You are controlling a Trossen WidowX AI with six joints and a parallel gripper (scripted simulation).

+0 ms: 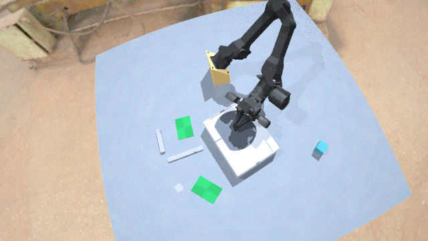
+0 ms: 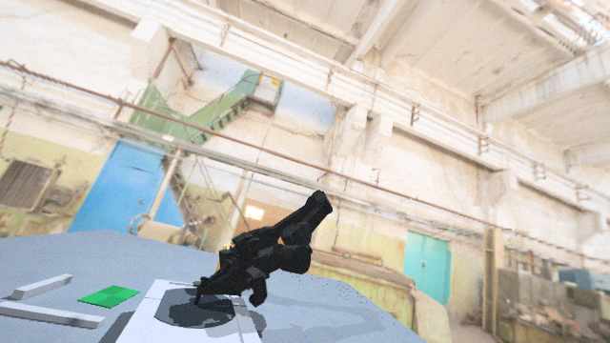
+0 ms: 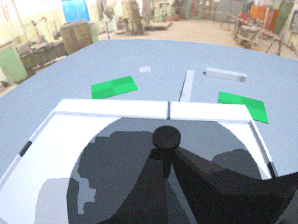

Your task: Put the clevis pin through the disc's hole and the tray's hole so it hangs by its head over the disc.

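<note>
Lining up the pin seems the step in hand: the end effector grips it below its head, over the disc, towards its eleven o'clock from above, and lowering probably comes next.

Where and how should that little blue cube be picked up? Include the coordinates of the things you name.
Likely by two opposite upright sides of the blue cube (image 1: pixel 321 147), coming straight down from above: its faces look flat and parallel, it sits low on the table, and nothing stands close around it.
</note>
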